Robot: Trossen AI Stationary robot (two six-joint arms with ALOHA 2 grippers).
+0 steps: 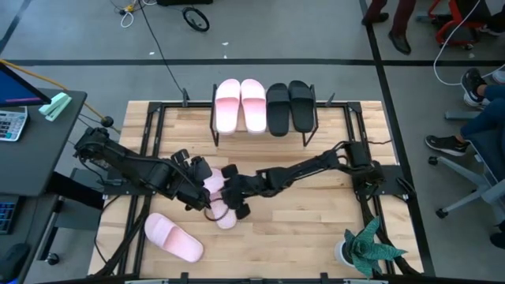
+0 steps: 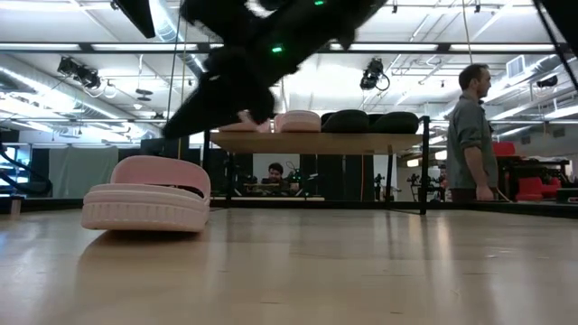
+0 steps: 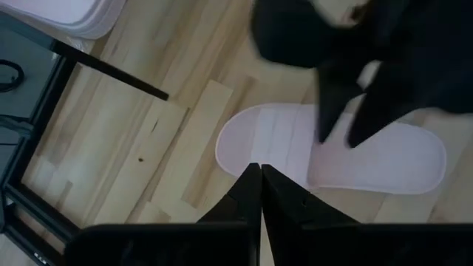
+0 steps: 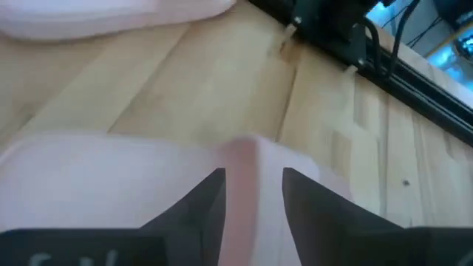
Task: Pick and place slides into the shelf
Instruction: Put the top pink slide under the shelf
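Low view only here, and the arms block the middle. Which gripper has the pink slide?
Observer: Neither gripper. The right one's fingers are open above the light pink foam slide.
Operator: Left one?
Observer: The left gripper is shut on nothing, close by that slide.
Operator: Shelf count?
Observer: The wooden-topped, black-framed shelf carries two pink slides and two black slides.

Both grippers cover most of the pink slide (image 1: 218,192) at the counter's (image 1: 316,229) middle in the high view. In the right wrist view a second pink slide (image 4: 111,15) is cut off at 11 o'clock. The plant (image 1: 364,251) at 5 o'clock is near the high view's edge.
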